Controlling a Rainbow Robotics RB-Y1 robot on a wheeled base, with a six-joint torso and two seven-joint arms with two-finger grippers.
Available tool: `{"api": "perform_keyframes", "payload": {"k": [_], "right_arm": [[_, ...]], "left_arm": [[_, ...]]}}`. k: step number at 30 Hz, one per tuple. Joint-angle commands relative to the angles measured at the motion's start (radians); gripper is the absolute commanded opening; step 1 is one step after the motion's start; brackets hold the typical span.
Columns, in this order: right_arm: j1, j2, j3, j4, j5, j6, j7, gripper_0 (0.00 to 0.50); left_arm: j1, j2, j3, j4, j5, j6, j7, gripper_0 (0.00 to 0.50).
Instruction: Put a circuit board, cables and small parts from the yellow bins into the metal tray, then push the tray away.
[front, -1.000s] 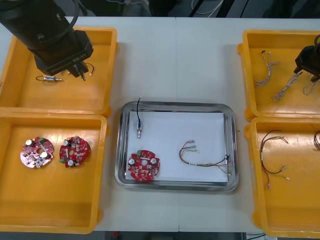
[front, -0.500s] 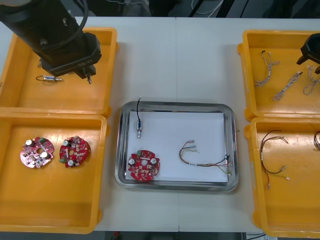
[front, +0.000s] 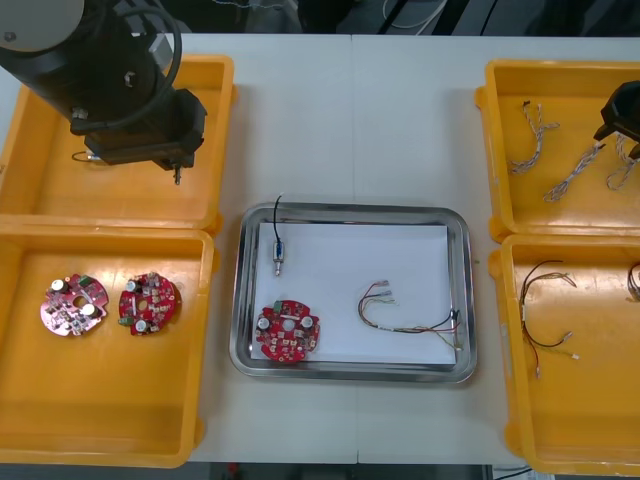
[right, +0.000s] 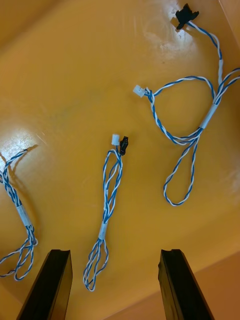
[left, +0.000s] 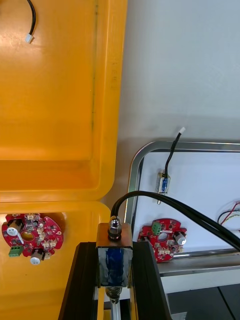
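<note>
Within left hand, small metal part

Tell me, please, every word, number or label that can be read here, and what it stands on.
No text is readable.
Round red circuit boards: any print too small to read.
Small metal part in the left gripper, above the far left yellow bin: no marking legible.
Right gripper, over twisted blue-white cables: none.

Tray at tabletop centre between bins, in it board near-left, small metal part far-left, cable right, two boards in near-left bin, cables in right bins.
</note>
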Motion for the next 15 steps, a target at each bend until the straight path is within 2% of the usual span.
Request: {"api": "perform_keyframes", "payload": {"k": [1,7,15], "right_arm": [[0.000,0.015,-0.032,-0.006,-0.007,-0.021,-0.104,0.500],[0.020,0.046,-0.026,0.003,-0.007,-0.058,-0.181,0.500],[0.069,0.076,-0.015,0.003,-0.005,-0.096,-0.202,0.500]], "left_arm": [[0.021,0.040,-0.007,-0.047,-0.015,0.008,-0.033,0.000],[0.021,0.039,-0.007,-0.051,-0.024,0.008,-0.087,0.000],[0.025,0.023,-0.009,-0.051,-0.059,0.008,-0.110,0.000]]}}
